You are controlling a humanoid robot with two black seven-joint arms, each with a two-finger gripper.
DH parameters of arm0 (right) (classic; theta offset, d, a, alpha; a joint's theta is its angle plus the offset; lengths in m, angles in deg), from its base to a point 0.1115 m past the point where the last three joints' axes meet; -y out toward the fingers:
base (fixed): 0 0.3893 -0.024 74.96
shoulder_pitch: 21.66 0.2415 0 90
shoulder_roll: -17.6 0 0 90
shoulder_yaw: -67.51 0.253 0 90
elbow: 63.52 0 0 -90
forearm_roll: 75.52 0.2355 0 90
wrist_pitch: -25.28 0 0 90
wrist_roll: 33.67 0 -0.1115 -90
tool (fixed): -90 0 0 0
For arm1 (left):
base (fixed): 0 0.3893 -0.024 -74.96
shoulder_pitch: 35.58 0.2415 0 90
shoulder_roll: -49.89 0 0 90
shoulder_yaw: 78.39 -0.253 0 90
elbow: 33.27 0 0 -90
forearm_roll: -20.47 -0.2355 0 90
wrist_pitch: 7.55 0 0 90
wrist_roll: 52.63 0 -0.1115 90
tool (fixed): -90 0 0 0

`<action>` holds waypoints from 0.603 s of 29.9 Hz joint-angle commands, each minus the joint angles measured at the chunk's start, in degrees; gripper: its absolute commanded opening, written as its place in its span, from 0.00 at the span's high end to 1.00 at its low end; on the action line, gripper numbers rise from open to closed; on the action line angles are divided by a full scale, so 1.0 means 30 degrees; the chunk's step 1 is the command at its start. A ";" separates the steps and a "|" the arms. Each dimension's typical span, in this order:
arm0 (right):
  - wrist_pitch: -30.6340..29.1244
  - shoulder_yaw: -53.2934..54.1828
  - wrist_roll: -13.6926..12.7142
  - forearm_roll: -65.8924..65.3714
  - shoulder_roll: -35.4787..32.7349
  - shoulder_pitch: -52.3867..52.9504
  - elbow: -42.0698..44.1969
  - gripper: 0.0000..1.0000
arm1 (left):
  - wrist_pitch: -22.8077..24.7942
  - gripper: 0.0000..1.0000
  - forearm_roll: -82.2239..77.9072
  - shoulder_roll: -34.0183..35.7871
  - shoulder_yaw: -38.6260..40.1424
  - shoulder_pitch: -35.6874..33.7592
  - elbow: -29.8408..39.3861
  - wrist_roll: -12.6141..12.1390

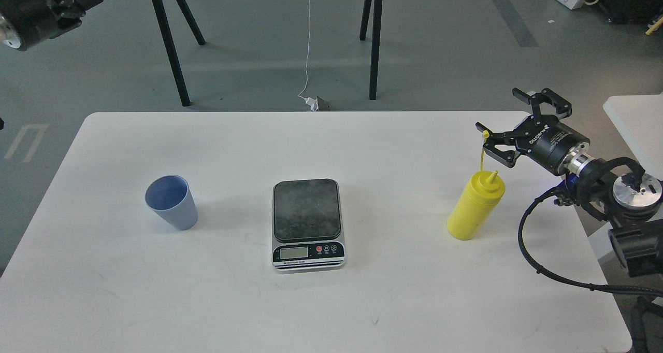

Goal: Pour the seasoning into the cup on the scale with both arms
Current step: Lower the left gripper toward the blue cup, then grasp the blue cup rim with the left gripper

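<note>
The light blue cup [171, 203] stands upright on the left part of the white table [393, 151]. The scale [307, 223] lies at the table's middle with nothing on its dark platform. The yellow seasoning bottle [474, 208] stands upright at the right, its cap strap sticking up. My right gripper [497, 109] is open and empty, just above and behind the bottle; its lower finger is close to the strap's tip. My left gripper [77, 3] is high at the top left corner, far from the cup, dark and partly cut off.
Black trestle legs [176, 62] and a hanging white cable [308, 42] stand on the grey floor behind the table. A second white table's corner [637, 119] is at the right. My right arm's cable [544, 270] loops over the table's right edge.
</note>
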 commanded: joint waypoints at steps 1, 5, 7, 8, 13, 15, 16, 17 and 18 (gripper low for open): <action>0.0000 -0.0002 0.0000 -0.0001 -0.0003 -0.0083 0.0030 0.03 | -0.0006 0.00 -1.0656 0.1087 -0.1426 -0.0119 0.3005 -0.0001; 0.0000 -0.0002 0.0000 -0.0001 -0.0003 -0.0113 0.0030 0.03 | -0.0006 0.00 -1.5566 0.1413 -0.4733 -0.0031 0.5822 -0.0001; 0.0000 -0.0031 0.0000 -0.0001 0.0027 -0.0113 0.0030 0.03 | -0.0006 0.00 -1.5776 0.1384 -0.6987 -0.0060 0.6382 -0.0001; 0.0000 -0.0031 0.0000 -0.0001 0.0027 -0.0113 0.0030 0.03 | -0.0006 0.00 -1.5806 0.1355 -0.8072 -0.0089 0.6413 -0.0001; 0.0000 -0.0031 0.0000 -0.0001 -0.0032 -0.0142 0.0089 0.03 | -0.0006 0.01 -1.5748 0.1150 -1.0631 -0.0002 0.6472 -0.0001; 0.0000 -0.0031 0.0000 -0.0001 -0.0061 -0.0142 0.0089 0.03 | -0.0006 0.01 -1.5748 0.1150 -1.0661 0.0115 0.6472 -0.0001; 0.0000 -0.0060 0.0000 -0.0001 -0.0061 -0.0171 0.0089 0.03 | -0.0006 0.01 -1.5747 0.1121 -1.0690 0.0145 0.6501 -0.0001; 0.0000 -0.0060 0.0000 -0.0001 -0.0061 -0.0171 0.0089 0.03 | -0.0006 0.01 -1.5747 0.1062 -1.0690 0.0203 0.6472 -0.0001; 0.0000 -0.0060 0.0000 -0.0001 -0.0061 -0.0171 0.0089 0.03 | -0.0006 0.01 -1.5747 0.1004 -1.0719 0.0232 0.6472 -0.0001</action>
